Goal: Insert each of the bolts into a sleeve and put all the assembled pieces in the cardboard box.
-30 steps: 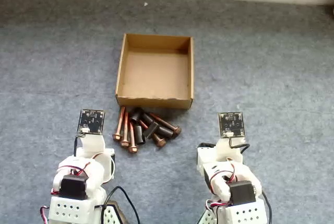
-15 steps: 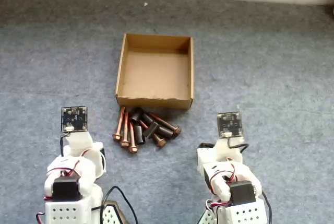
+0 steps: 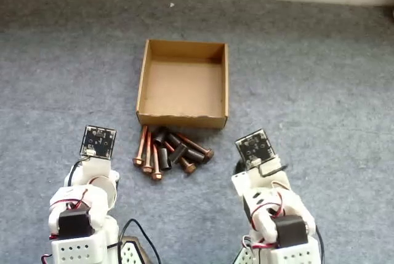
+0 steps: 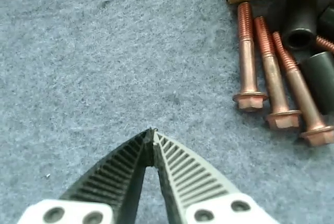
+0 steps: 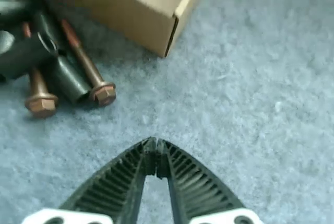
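Left gripper (image 4: 152, 132) and right gripper (image 5: 154, 143): fingers were pressed together over carpet (image 4: 104, 51). 5 bolts (image 3: 148, 150) and roughly 4 sleeves (image 3: 164, 157) were heaped just beside 1 cardboard box (image 3: 181, 119). 3 bolts were laid parallel, heads pointed away from it.

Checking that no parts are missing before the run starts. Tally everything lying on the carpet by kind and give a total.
Copper bolts: 5
Black sleeves: at least 4; they overlap in the pile, so the exact number is unclear
Cardboard box: 1
Total: at least 10
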